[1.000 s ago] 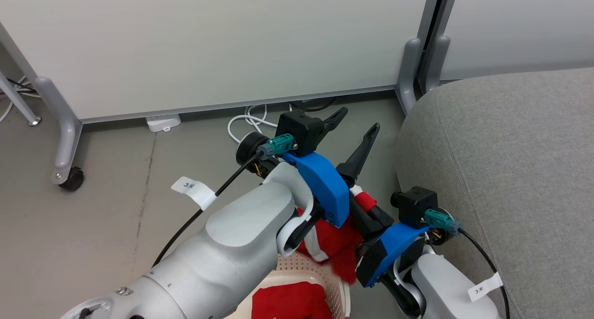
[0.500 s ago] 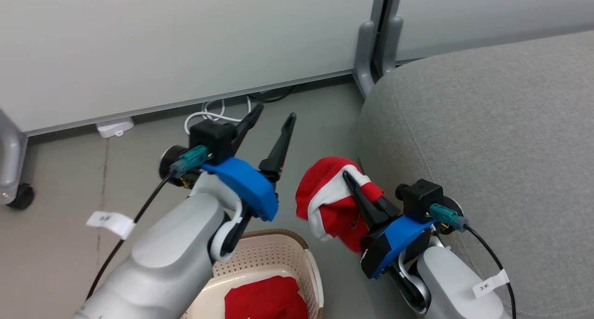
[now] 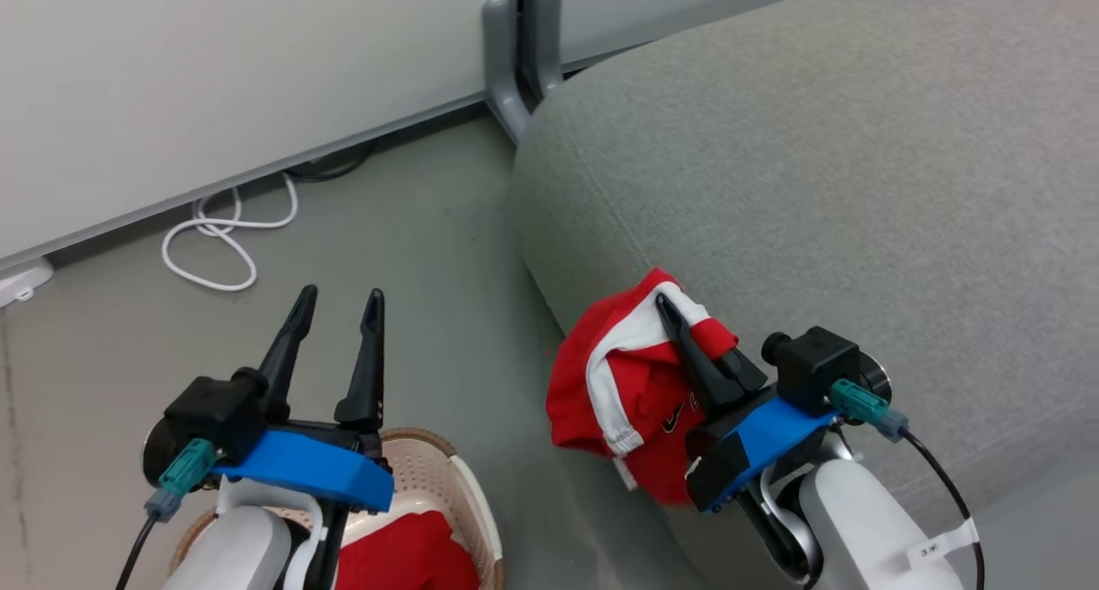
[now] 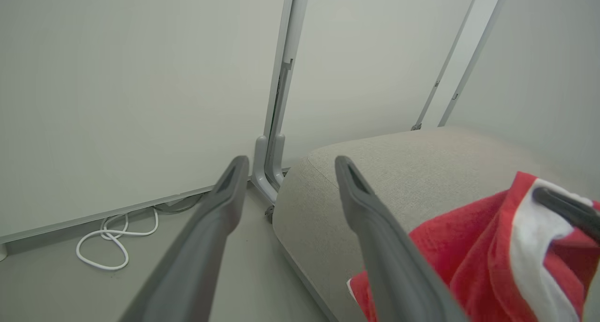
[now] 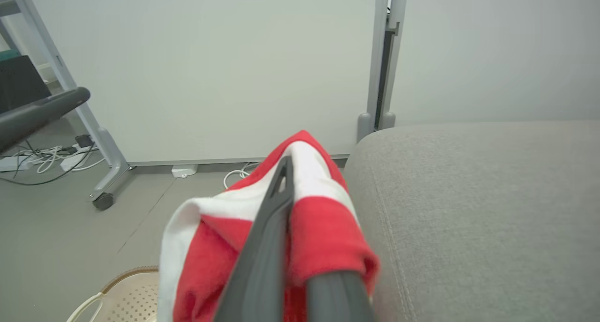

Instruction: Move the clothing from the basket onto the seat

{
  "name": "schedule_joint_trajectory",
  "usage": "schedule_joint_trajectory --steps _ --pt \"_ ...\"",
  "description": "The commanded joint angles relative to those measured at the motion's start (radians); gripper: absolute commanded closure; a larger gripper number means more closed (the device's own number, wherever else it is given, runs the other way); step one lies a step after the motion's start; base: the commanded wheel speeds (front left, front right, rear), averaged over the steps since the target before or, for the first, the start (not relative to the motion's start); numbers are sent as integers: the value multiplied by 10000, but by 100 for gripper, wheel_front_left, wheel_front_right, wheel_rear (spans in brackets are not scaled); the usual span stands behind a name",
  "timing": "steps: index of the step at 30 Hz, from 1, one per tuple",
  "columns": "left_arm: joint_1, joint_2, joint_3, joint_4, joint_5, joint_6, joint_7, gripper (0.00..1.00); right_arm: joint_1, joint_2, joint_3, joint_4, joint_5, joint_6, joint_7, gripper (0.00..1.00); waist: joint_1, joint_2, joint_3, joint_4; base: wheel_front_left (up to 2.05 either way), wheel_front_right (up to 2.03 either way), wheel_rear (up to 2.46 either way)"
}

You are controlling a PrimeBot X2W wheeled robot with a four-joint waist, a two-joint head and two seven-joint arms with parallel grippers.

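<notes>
The right gripper (image 3: 668,311) is clamped shut on a fold of the red-and-white shirt (image 3: 614,375). The shirt hangs bunched from its fingers, spilling to their left and below. It is at the rounded edge of the grey seat cushion (image 3: 816,186), which spreads ahead and to the right of that hand. The left gripper (image 3: 339,302) stands spread wide and empty above the laundry basket (image 3: 468,478), where a plain red garment (image 3: 403,556) lies under its wrist. The cloth looks light and limp. I'd judge that a pinch on any thick fold would hold it, though the trailing hems could snag.
</notes>
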Motion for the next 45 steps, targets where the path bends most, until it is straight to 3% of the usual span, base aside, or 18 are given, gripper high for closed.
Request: schedule_joint_trajectory --steps 1,10,24,31,36,45 --pt "171 -23 172 -120 142 -38 -50 0 147 -15 -10 -159 0 1 52 100 0 0 -58 -257 0 0 0" --pt "1238 -79 1266 -713 1105 -371 -49 0 928 -17 -199 -1310 101 1 382 100 0 0 233 -1854 0 0 0" --pt "810 -366 1370 -227 1496 -909 -49 0 1107 -12 -946 -1737 84 1 374 100 0 0 585 -1985 0 0 0" --pt "691 -165 1417 -509 1602 -878 61 0 -1006 -90 -1791 -1680 -501 1 775 100 0 0 1336 -1830 0 0 0" --pt "211 176 1384 -1005 1833 -931 362 0 -3208 -682 -2933 -1403 -266 1 1142 100 0 0 2491 -1355 0 0 0" --pt "-925 667 1350 -2135 2252 -979 1012 0 -6546 -1841 -5292 207 136 1 1337 100 0 0 4549 -564 0 0 0"
